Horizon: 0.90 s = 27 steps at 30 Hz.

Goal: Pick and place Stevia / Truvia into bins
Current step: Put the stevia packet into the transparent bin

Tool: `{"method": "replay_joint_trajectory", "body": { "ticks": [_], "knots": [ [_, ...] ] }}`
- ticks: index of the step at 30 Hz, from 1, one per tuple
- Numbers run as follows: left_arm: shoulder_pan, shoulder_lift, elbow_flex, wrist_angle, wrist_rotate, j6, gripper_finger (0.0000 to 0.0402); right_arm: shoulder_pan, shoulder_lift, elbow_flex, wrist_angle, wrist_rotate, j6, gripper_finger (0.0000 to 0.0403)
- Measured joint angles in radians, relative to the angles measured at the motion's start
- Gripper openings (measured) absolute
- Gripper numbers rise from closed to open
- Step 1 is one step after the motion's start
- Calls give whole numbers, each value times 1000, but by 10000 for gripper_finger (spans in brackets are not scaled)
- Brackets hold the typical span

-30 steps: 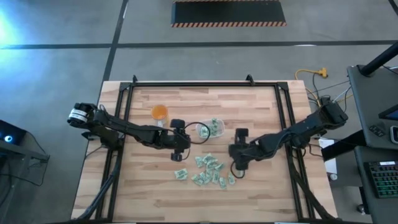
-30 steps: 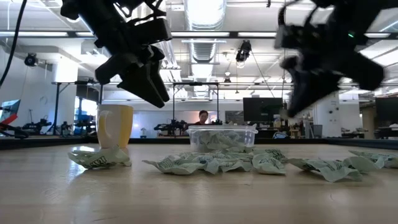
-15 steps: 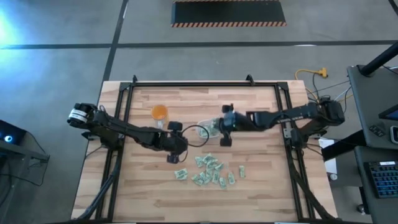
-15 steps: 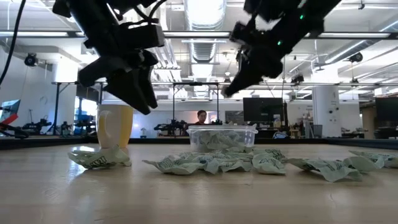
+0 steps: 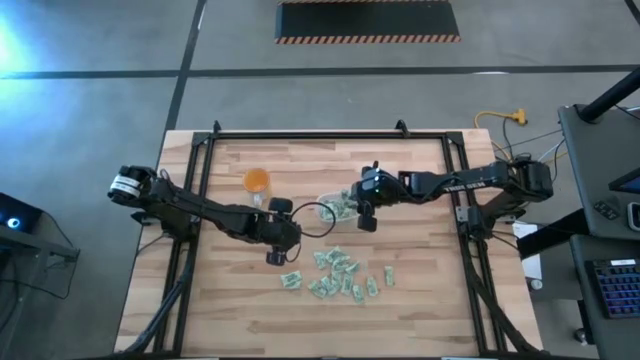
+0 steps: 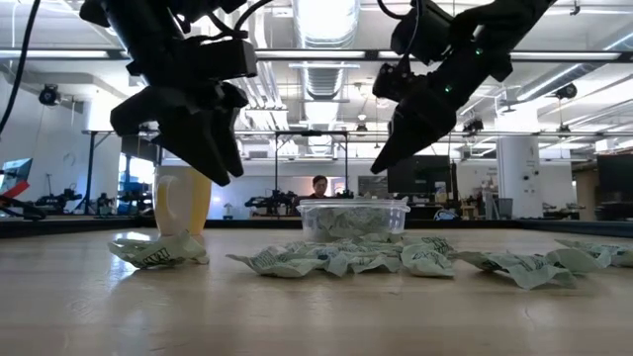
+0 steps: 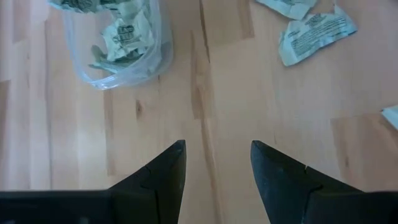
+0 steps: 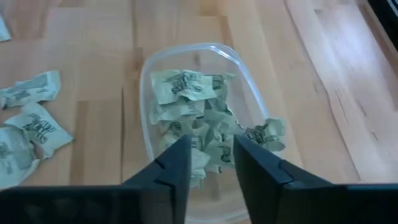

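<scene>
Stevia packets lie scattered near the clear tub from above — the right gripper, narrowly parted and empty, hovers over that tub, apparently to drop — while the left gripper moves, part open, beside it.

The worktop is pale wood laid in planks, smooth, with a low satin sheen and visible grain. The tub is clear, thin plastic, glossy at its rim. The packets are matt paper, crumpled and creased, printed green on white. The 2 left fingers look like matt dark plastic. The frame edging the worktop is dark metal.
</scene>
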Motion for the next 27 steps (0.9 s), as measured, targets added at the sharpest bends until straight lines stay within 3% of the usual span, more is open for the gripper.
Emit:
{"method": "replay_joint_trajectory", "body": {
  "ticks": [3, 9, 18, 27],
  "knots": [
    [0, 0, -2, 1, 89, -25, 164, 0, 0, 0, -1, 0, -1, 140],
    [-38, 0, -73, 96, 362, -51, 164, 17, -4, 0, -18, -2, 3, 164],
    [-136, 0, -130, 245, 382, -51, 164, 40, -24, 0, -42, -5, 4, 158],
    [-154, 67, -132, 335, 379, -24, 164, 60, -26, 0, -49, -7, 8, 145]
  ]
}}
